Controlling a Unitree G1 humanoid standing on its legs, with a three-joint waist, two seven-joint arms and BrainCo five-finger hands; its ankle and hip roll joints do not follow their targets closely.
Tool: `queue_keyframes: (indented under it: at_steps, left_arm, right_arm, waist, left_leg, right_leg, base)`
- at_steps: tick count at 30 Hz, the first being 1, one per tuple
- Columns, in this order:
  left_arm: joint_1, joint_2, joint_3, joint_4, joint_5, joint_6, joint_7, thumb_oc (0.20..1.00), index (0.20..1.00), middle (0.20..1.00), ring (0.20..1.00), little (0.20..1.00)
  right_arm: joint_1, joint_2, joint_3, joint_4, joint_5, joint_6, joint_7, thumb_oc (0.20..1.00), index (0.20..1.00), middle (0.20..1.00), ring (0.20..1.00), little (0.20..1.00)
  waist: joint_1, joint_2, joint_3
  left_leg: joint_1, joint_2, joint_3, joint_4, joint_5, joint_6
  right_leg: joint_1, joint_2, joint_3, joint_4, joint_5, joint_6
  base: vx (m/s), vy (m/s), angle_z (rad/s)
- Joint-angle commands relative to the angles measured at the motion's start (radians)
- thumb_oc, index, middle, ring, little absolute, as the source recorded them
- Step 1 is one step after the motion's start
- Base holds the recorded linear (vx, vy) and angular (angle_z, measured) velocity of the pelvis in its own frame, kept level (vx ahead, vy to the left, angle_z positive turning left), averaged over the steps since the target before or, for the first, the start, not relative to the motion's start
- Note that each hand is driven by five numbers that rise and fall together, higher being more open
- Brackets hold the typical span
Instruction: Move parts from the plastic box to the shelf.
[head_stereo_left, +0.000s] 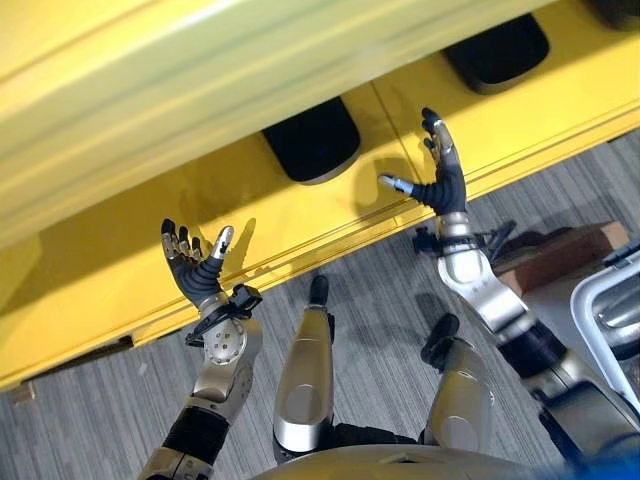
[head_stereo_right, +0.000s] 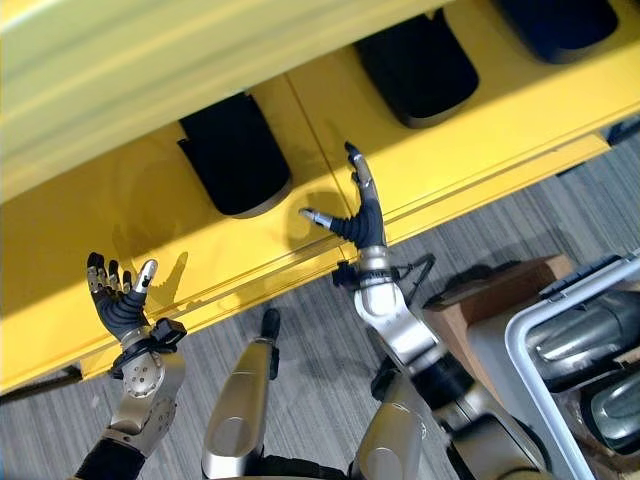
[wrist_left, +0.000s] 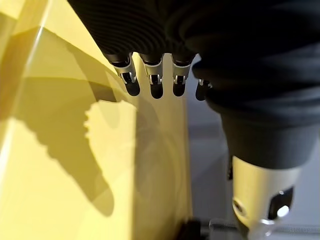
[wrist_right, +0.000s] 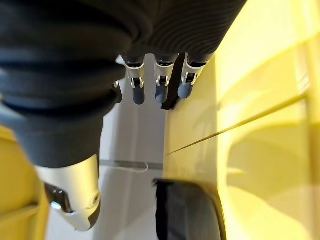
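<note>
Empty hands at the yellow shelf (head_stereo_left: 300, 215)

Left hand (head_stereo_left: 195, 265) at 8 o'clock, fingers spread; right hand (head_stereo_left: 440, 175) at 2 o'clock, fingers spread; one dark part (head_stereo_left: 312, 140) between.

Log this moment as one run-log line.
left hand: open, empty, over yellow shelf | right hand: open, empty, at shelf front | dark parts on shelf | box at robot's right
</note>
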Motion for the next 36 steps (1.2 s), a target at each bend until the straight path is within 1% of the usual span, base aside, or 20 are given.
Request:
queue_keyframes:
  at_steps: [1, 3, 4, 6, 8, 9, 11, 12, 15, 16, 17, 18, 20, 24, 26, 29, 32, 33, 34, 36]
  left_arm:
    - [0.045, 0.038, 0.023, -0.077, 0.098, -0.024, -0.002, 1.000, 1.000, 1.000, 1.000, 1.000]
    - [0.084, 0.047, 0.020, -0.088, 0.066, 0.014, -0.013, 1.000, 1.000, 1.000, 1.000, 1.000]
    - [0.117, 0.045, 0.027, -0.074, 0.118, -0.007, -0.017, 1.000, 1.000, 1.000, 1.000, 1.000]
    - [0.165, 0.054, 0.047, -0.060, 0.228, -0.020, 0.022, 1.000, 1.000, 1.000, 1.000, 1.000]
    - [0.203, 0.103, 0.070, -0.073, 0.363, -0.060, 0.123, 1.000, 1.000, 1.000, 1.000, 1.000]
    - [0.217, 0.120, 0.081, -0.086, 0.368, -0.039, 0.160, 1.000, 1.000, 1.000, 1.000, 1.000]
    - [0.242, 0.136, 0.102, -0.101, 0.285, 0.031, 0.120, 1.000, 1.000, 1.000, 1.000, 1.000]
    - [0.283, 0.128, 0.126, -0.065, 0.269, -0.037, 0.051, 1.000, 1.000, 1.000, 1.000, 1.000]
    - [0.329, 0.118, 0.135, -0.070, 0.263, -0.079, -0.077, 1.000, 1.000, 1.000, 1.000, 1.000]
    - [0.344, 0.118, 0.126, -0.073, 0.333, -0.097, -0.079, 1.000, 1.000, 1.000, 1.000, 1.000]
    - [0.359, 0.129, 0.121, -0.100, 0.393, -0.065, -0.028, 1.000, 1.000, 1.000, 1.000, 1.000]
    - [0.366, 0.172, 0.138, -0.177, 0.441, -0.093, 0.057, 1.000, 1.000, 1.000, 1.000, 1.000]
    - [0.373, 0.210, 0.168, -0.259, 0.411, -0.070, -0.008, 1.000, 1.000, 1.000, 1.000, 1.000]
    - [0.361, 0.241, 0.150, -0.280, 0.482, -0.042, 0.021, 1.000, 1.000, 1.000, 1.000, 1.000]
    - [0.359, 0.243, 0.150, -0.286, 0.522, -0.061, 0.052, 1.000, 1.000, 1.000, 1.000, 1.000]
    - [0.362, 0.251, 0.150, -0.309, 0.508, -0.069, 0.001, 1.000, 1.000, 1.000, 1.000, 1.000]
    - [0.328, 0.268, 0.092, -0.314, 0.442, -0.078, -0.107, 1.000, 1.000, 1.000, 1.000, 1.000]
    - [0.302, 0.267, 0.071, -0.307, 0.415, -0.097, -0.055, 1.000, 1.000, 1.000, 1.000, 1.000]
    - [0.257, 0.266, 0.047, -0.312, 0.432, -0.118, -0.057, 1.000, 1.000, 1.000, 1.000, 1.000]
    - [0.180, 0.262, -0.002, -0.327, 0.429, -0.101, -0.079, 1.000, 1.000, 1.000, 1.000, 1.000]
  right_arm:
    - [-0.035, -0.015, -0.033, -0.047, 0.060, -0.093, 0.047, 1.000, 1.000, 1.000, 1.000, 1.000]
    - [0.083, -0.046, -0.067, -0.061, 0.076, -0.148, 0.080, 1.000, 1.000, 1.000, 1.000, 1.000]
    - [0.137, -0.055, -0.090, -0.058, 0.069, -0.167, 0.100, 1.000, 1.000, 1.000, 1.000, 1.000]
    - [0.211, -0.076, -0.115, -0.046, 0.106, -0.147, 0.141, 1.000, 1.000, 1.000, 1.000, 1.000]
    - [0.285, -0.103, -0.131, -0.013, 0.087, -0.253, 0.199, 1.000, 1.000, 1.000, 1.000, 1.000]
    - [0.314, -0.113, -0.140, -0.009, 0.091, -0.259, 0.211, 1.000, 1.000, 1.000, 1.000, 1.000]
    - [0.352, -0.111, -0.147, -0.003, 0.176, -0.215, 0.214, 1.000, 1.000, 1.000, 1.000, 1.000]
    - [0.392, -0.100, -0.156, 0.037, 0.207, -0.208, 0.212, 1.000, 1.000, 1.000, 1.000, 1.000]
    - [0.461, -0.093, -0.202, 0.046, 0.270, -0.196, 0.228, 1.000, 1.000, 1.000, 1.000, 1.000]
    - [0.489, -0.093, -0.222, 0.046, 0.281, -0.197, 0.229, 1.000, 1.000, 1.000, 1.000, 1.000]
    - [0.511, -0.100, -0.250, 0.051, 0.323, -0.179, 0.231, 1.000, 1.000, 1.000, 1.000, 1.000]
    - [0.531, -0.099, -0.281, 0.055, 0.374, -0.127, 0.225, 1.000, 1.000, 1.000, 1.000, 1.000]
    - [0.544, -0.084, -0.287, 0.080, 0.397, -0.119, 0.219, 1.000, 1.000, 1.000, 1.000, 1.000]
    - [0.510, -0.065, -0.251, 0.103, 0.368, -0.127, 0.168, 1.000, 1.000, 1.000, 1.000, 1.000]
    - [0.499, -0.059, -0.253, 0.122, 0.400, -0.102, 0.153, 1.000, 1.000, 1.000, 1.000, 1.000]
    - [0.492, -0.051, -0.256, 0.136, 0.386, -0.097, 0.151, 1.000, 1.000, 1.000, 1.000, 1.000]
    - [0.465, -0.044, -0.239, 0.156, 0.378, -0.125, 0.095, 1.000, 1.000, 1.000, 1.000, 1.000]
    - [0.457, -0.044, -0.239, 0.157, 0.370, -0.123, 0.092, 1.000, 1.000, 1.000, 1.000, 1.000]
    - [0.445, -0.043, -0.233, 0.157, 0.340, -0.112, 0.088, 1.000, 1.000, 1.000, 1.000, 1.000]
    - [0.412, -0.035, -0.219, 0.191, 0.332, -0.114, 0.077, 1.000, 1.000, 1.000, 1.000, 1.000]
  waist:
    - [0.005, -0.029, 0.002]
    - [-0.009, -0.039, -0.009]
    - [-0.016, -0.045, -0.027]
    - [-0.025, -0.055, -0.053]
    - [-0.032, -0.066, -0.084]
    - [-0.033, -0.069, -0.095]
    - [-0.033, -0.073, -0.114]
    - [-0.036, -0.081, -0.142]
    - [-0.042, -0.091, -0.176]
    - [-0.049, -0.094, -0.191]
    - [-0.056, -0.096, -0.204]
    - [-0.066, -0.094, -0.214]
    - [-0.067, -0.084, -0.227]
    - [-0.071, -0.070, -0.229]
    - [-0.073, -0.067, -0.231]
    - [-0.076, -0.060, -0.234]
    - [-0.095, -0.048, -0.234]
    - [-0.104, -0.048, -0.234]
    - [-0.115, -0.047, -0.234]
    - [-0.136, -0.046, -0.236]
  left_leg:
    - [0.054, -0.031, 0.143, -0.015, 0.024, 0.065]
    - [0.103, -0.031, 0.152, -0.047, 0.027, 0.064]
    - [0.119, -0.031, 0.156, -0.063, 0.029, 0.063]
    - [0.153, -0.032, 0.166, -0.103, 0.035, 0.064]
    - [0.182, -0.025, 0.175, -0.129, 0.039, 0.062]
    - [0.188, -0.025, 0.174, -0.135, 0.040, 0.061]
    - [0.200, -0.028, 0.170, -0.141, 0.041, 0.060]
    - [0.223, -0.023, 0.167, -0.154, 0.042, 0.057]
    - [0.250, -0.018, 0.175, -0.176, 0.049, 0.055]
    - [0.259, -0.015, 0.178, -0.185, 0.050, 0.055]
    - [0.270, -0.009, 0.180, -0.189, 0.051, 0.053]
    - [0.284, -0.008, 0.185, -0.194, 0.045, 0.051]
    - [0.293, -0.005, 0.189, -0.209, 0.054, 0.049]
    - [0.314, 0.000, 0.217, -0.222, 0.055, 0.039]
    - [0.314, 0.000, 0.227, -0.217, 0.051, 0.040]
    - [0.314, 0.001, 0.243, -0.215, 0.047, 0.040]
    - [0.310, 0.001, 0.263, -0.197, 0.037, 0.043]
    - [0.309, 0.004, 0.271, -0.191, 0.034, 0.044]
    - [0.309, 0.011, 0.285, -0.182, 0.030, 0.043]
    - [0.309, 0.021, 0.305, -0.165, 0.023, 0.040]
  right_leg:
    - [0.080, 0.051, 0.016, -0.060, 0.036, -0.030]
    - [0.132, 0.054, 0.017, -0.110, 0.053, -0.017]
    - [0.149, 0.058, 0.018, -0.135, 0.061, -0.011]
    - [0.183, 0.065, 0.019, -0.182, 0.078, 0.000]
    - [0.211, 0.070, 0.015, -0.215, 0.090, 0.008]
    - [0.216, 0.070, 0.013, -0.220, 0.093, 0.010]
    - [0.230, 0.071, 0.015, -0.233, 0.097, 0.012]
    - [0.247, 0.077, 0.018, -0.244, 0.095, 0.010]
    - [0.266, 0.085, 0.013, -0.261, 0.099, 0.008]
    - [0.269, 0.087, 0.015, -0.263, 0.098, 0.008]
    - [0.273, 0.090, 0.019, -0.259, 0.094, 0.006]
    - [0.286, 0.092, 0.019, -0.270, 0.090, 0.004]
    - [0.292, 0.089, 0.010, -0.296, 0.108, 0.006]
    - [0.301, 0.085, -0.013, -0.310, 0.114, 0.008]
    - [0.298, 0.082, -0.019, -0.311, 0.115, 0.007]
    - [0.292, 0.078, -0.027, -0.310, 0.116, 0.010]
    - [0.281, 0.075, -0.020, -0.300, 0.112, 0.007]
    - [0.275, 0.075, -0.017, -0.296, 0.112, 0.005]
    - [0.267, 0.075, -0.014, -0.292, 0.113, 0.003]
    - [0.260, 0.079, 0.000, -0.287, 0.112, -0.003]
  base:
    - [0.02, -0.018, -0.17]
    - [0.06, -0.024, -0.12]
    - [0.08, -0.038, -0.07]
    - [0.07, -0.056, -0.03]
    - [0.08, -0.077, -0.11]
    - [0.08, -0.063, -0.09]
    - [0.11, -0.055, 0.02]
    - [0.16, -0.055, 0.04]
    - [0.12, -0.045, -0.02]
    - [0.12, -0.051, -0.05]
    - [0.14, -0.047, -0.10]
    - [0.12, -0.038, -0.09]
    - [0.08, -0.037, -0.10]
    - [0.02, -0.010, -0.13]
    - [0.01, -0.005, -0.06]
    - [-0.01, -0.009, -0.18]
    - [-0.01, -0.050, -0.18]
    - [-0.04, -0.081, -0.23]
    - [-0.08, -0.118, -0.25]
    - [-0.04, -0.130, -0.34]
